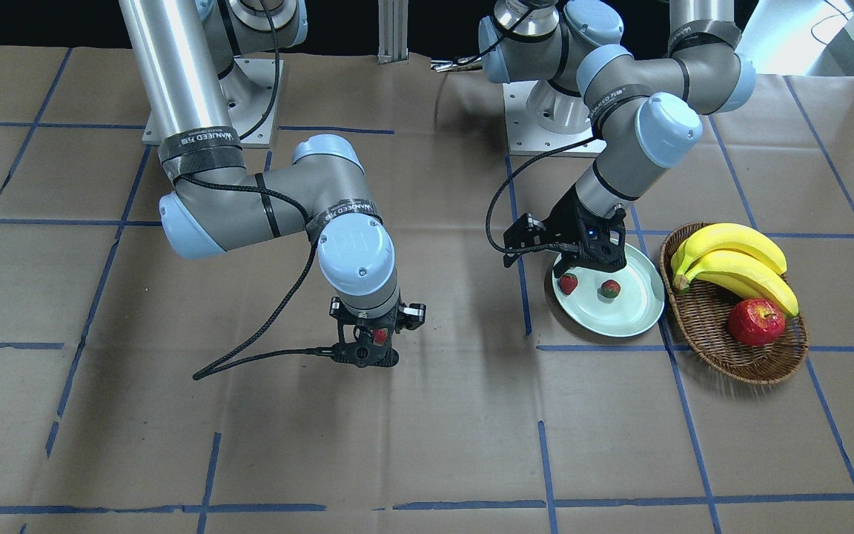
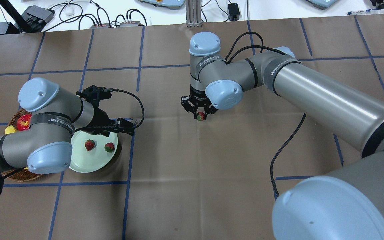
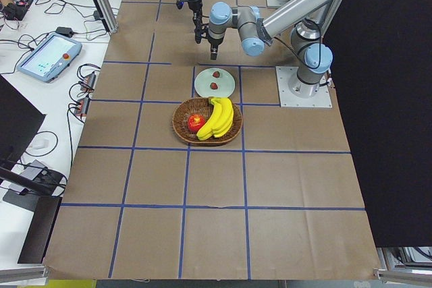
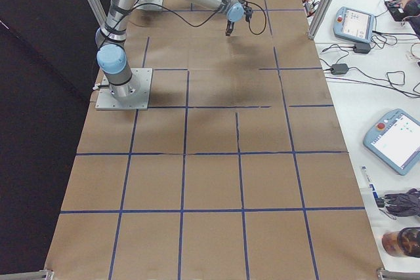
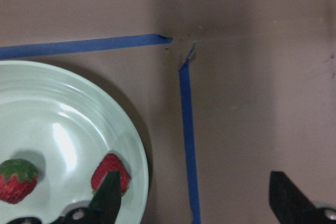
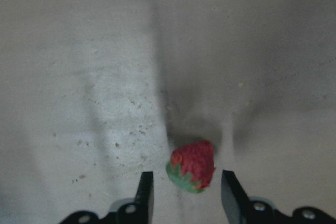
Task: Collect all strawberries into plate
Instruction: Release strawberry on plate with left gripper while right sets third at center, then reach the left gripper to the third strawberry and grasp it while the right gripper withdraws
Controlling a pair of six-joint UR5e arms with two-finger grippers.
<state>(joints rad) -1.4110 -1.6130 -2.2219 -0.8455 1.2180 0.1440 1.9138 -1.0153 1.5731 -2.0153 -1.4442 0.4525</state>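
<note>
While the right arm point(image 2: 312, 90) reaches long across the table, its forearm folds back at the elbow and the wrist points straight down. This leaves the right gripper point(image 6: 186, 177) hanging just above the brown paper. The left arm point(image 2: 45, 133) is bent more tightly, with its wrist tilted forward and down over the rim of the plate point(image 1: 623, 319).

On the far side of the plate from the left gripper point(image 5: 194, 177) sits a wicker basket point(image 1: 731, 365), just beside the plate. It holds bananas point(image 1: 738, 256) and a red apple point(image 1: 755, 322).

The left gripper is spread wide and grasps nothing. One of its fingers point(image 5: 107, 198) hangs over the plate's inside. The other is well out past the rim, over bare paper and a strip of blue tape. The nearer strawberry point(image 5: 111, 170) lies on the plate below the tip of the inner finger. They do not touch. The farther strawberry point(image 5: 17, 180) lies deeper in the plate, away from both fingers.

The right gripper is parted only a little. Its two fingertips straddle the third strawberry point(image 6: 193, 166), which lies on the paper with its green top toward the gripper. A thin gap shows on each side of the berry, so the fingers are not clamped on it. This berry is well apart from the plate.
</note>
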